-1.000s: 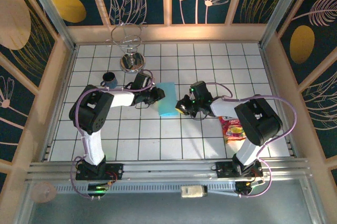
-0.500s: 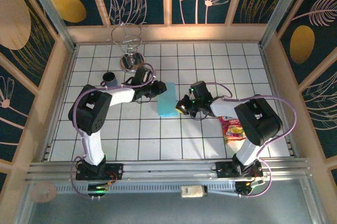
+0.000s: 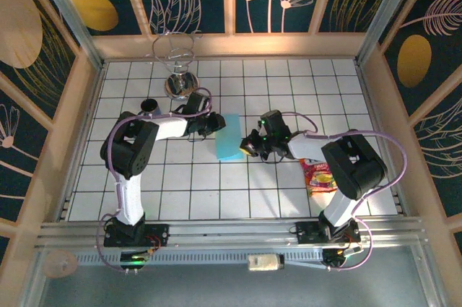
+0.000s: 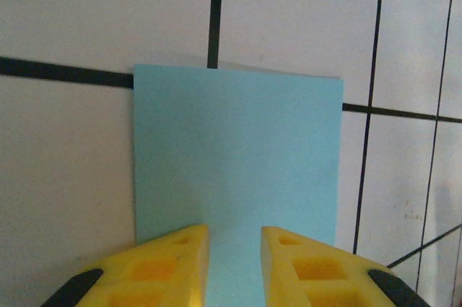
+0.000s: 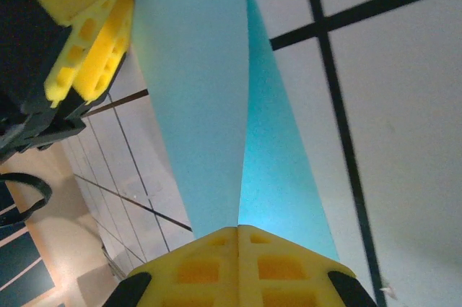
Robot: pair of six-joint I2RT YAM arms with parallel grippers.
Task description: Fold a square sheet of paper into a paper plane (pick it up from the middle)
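The square sheet of paper (image 3: 230, 137), light blue, lies folded into a narrow strip on the tiles mid-table. My left gripper (image 3: 216, 124) hovers at its far left edge. In the left wrist view the sheet (image 4: 238, 155) lies flat ahead, and the gripper (image 4: 234, 231) is open by a narrow gap through which the paper shows. My right gripper (image 3: 246, 149) is at the sheet's right edge. It (image 5: 238, 227) is shut on the sheet (image 5: 209, 105), whose two layers fan out from its tips. The left gripper's fingers (image 5: 90, 40) appear beyond. The paper plane is out of view.
An orange-red snack packet (image 3: 318, 175) lies in the crook of the right arm. A dark cup (image 3: 149, 107) stands at the far left, with a wire-topped metal stand (image 3: 178, 72) behind it. Wooden walls (image 3: 78, 112) ring the tiled table.
The left gripper has shifted slightly toward the far side along the paper's left edge, and its arm has swung with it. The right gripper stays clamped in place.
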